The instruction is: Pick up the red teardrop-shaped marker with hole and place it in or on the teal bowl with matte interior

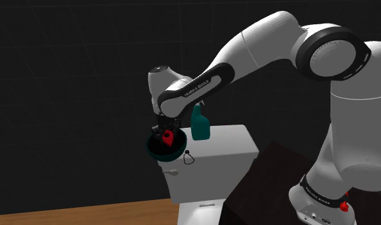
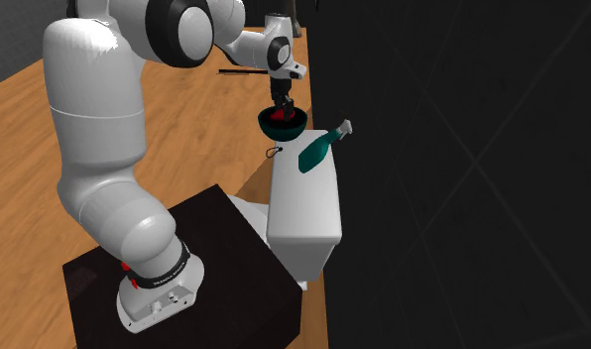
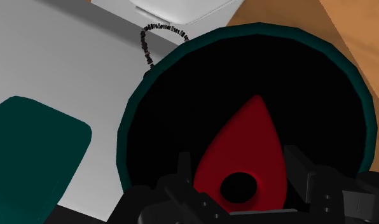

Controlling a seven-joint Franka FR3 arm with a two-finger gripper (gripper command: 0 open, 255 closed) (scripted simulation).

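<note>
The black tool (image 3: 240, 170) hangs low inside the teal bowl (image 3: 126, 130), its fingers pressed against both sides of the red teardrop marker (image 3: 245, 143), whose point faces away from the hand, while the bowl sits at one end of a white toilet tank (image 1: 215, 150) near a teal spray bottle (image 1: 200, 124).

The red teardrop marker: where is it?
Shoulder view: the red marker is inside the teal bowl, at the white tank's left end, near the teal bottle.
</note>
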